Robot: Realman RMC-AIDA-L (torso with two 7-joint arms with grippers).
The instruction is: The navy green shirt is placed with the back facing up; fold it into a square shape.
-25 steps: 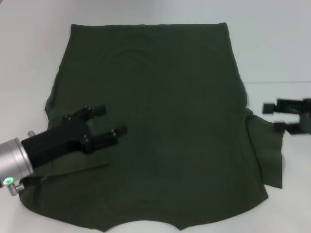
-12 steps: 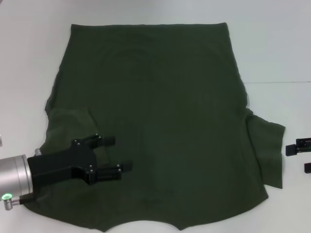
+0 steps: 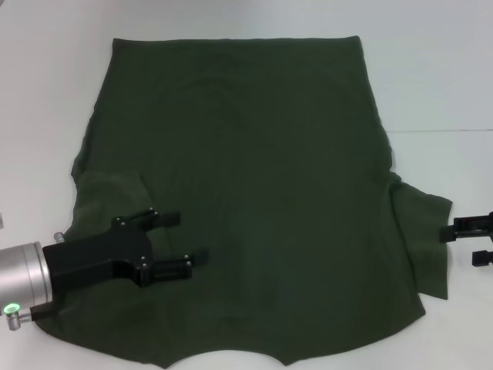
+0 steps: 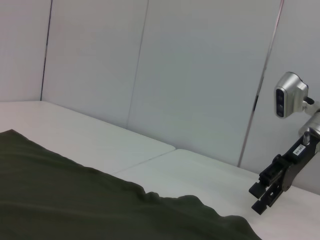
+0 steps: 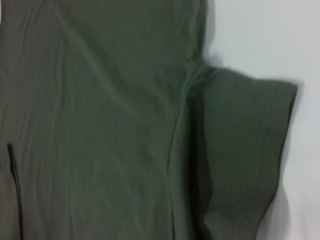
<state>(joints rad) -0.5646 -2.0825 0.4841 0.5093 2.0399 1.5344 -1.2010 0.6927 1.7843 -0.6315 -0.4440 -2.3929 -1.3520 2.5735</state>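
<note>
Head view shows the navy green shirt (image 3: pixel 246 193) flat on the worktop (image 3: pixel 431 85), my left fingers (image 3: pixel 176 243) wide above it, right fingers (image 3: pixel 466 240) wide by the sleeve, which I should fold next.

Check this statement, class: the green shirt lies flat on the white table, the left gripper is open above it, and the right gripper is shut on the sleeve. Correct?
One error. In the head view the right gripper is open beside the sleeve, gripping nothing. The shirt lies on the table, and the left gripper is open above it.
</note>
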